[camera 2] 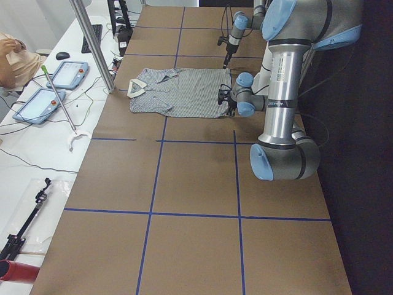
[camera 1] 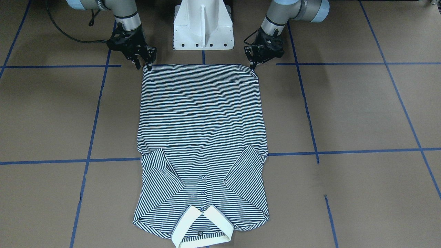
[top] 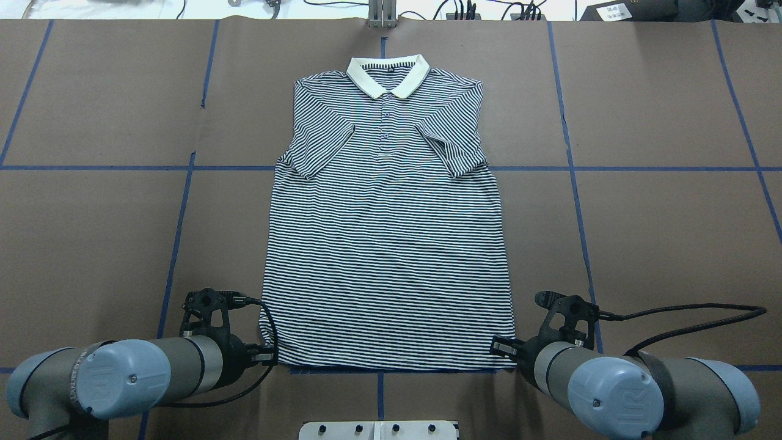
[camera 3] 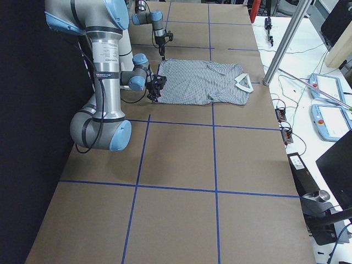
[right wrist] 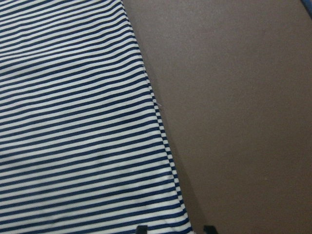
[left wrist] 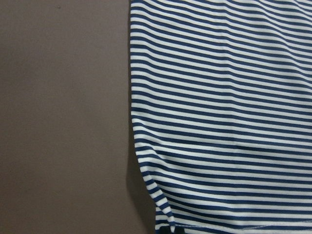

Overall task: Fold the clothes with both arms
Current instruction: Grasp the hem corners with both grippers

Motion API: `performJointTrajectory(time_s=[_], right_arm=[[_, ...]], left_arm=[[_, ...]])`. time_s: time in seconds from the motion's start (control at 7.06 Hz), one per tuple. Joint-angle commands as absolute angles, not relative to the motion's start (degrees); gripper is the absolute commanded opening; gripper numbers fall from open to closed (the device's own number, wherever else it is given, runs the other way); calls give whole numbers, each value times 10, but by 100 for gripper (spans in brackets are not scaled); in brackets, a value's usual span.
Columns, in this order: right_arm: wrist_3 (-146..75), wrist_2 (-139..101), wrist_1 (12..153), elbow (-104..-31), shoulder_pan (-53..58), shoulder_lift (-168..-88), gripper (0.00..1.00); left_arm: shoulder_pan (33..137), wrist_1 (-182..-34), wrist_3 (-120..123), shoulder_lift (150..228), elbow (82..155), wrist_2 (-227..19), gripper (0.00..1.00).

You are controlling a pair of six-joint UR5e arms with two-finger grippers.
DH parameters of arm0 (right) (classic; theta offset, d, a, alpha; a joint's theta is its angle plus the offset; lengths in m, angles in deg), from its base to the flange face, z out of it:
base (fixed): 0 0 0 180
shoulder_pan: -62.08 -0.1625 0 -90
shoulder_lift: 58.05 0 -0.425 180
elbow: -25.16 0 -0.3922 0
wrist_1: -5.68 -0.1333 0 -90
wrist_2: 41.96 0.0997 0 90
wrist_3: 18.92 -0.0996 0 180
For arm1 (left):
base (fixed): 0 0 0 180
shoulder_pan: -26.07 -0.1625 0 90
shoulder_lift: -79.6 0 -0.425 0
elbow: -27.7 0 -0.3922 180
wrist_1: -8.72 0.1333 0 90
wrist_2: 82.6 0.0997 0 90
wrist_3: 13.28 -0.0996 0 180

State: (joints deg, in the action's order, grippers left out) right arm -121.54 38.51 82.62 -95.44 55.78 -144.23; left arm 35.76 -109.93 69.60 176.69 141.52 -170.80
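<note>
The striped polo shirt (top: pixel 388 232) lies flat and face up on the brown table, both sleeves folded in over the chest and the cream collar (top: pixel 388 74) at the far end. My left gripper (top: pixel 267 354) is down at the hem's left corner, also seen in the front view (camera 1: pixel 254 65). Its wrist view shows only that corner of the shirt (left wrist: pixel 219 122), and the gripper is shut. My right gripper (camera 1: pixel 145 64) is at the hem's right corner. It is open, with the shirt's edge (right wrist: pixel 165 146) between its fingertips (right wrist: pixel 141 228).
The white pedestal base (camera 1: pixel 203 26) stands just behind the hem. Blue tape lines (top: pixel 183 168) cross the brown table cover. Tablets and cables (camera 2: pixel 52 86) lie on the white bench beyond the table's far edge.
</note>
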Motion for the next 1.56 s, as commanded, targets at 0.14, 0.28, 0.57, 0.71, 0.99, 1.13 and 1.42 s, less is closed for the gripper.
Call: performJointTrajectory(time_s=[0.14,0.28,0.57,0.71,0.99,1.13,1.42], right_arm=[[-1218,376,827,-946,565,-1443,43],[-1218,376,827,-940,565,-1443,43],[-1218,376,827,-935,566,-1437,40],[-1218,376,826,-934,566,-1434,23],[-1218,376,827,-932,567,-1435,0],[-1216,378,827,-932,567,-1438,0],[-1210,392,856,-986,562,-1446,0]], left_arm=[[357,-1099,696,1767,1416,-1702,0],[357,-1099,696,1767,1416,-1702,0],[357,-1099,696,1767,1416,-1702,0],[356,-1099,696,1767,1417,-1702,0],[357,-1099,696,1769,1419,-1702,0],[357,-1099,696,1769,1420,-1702,0],[363,-1084,693,1765,1456,-1708,0]])
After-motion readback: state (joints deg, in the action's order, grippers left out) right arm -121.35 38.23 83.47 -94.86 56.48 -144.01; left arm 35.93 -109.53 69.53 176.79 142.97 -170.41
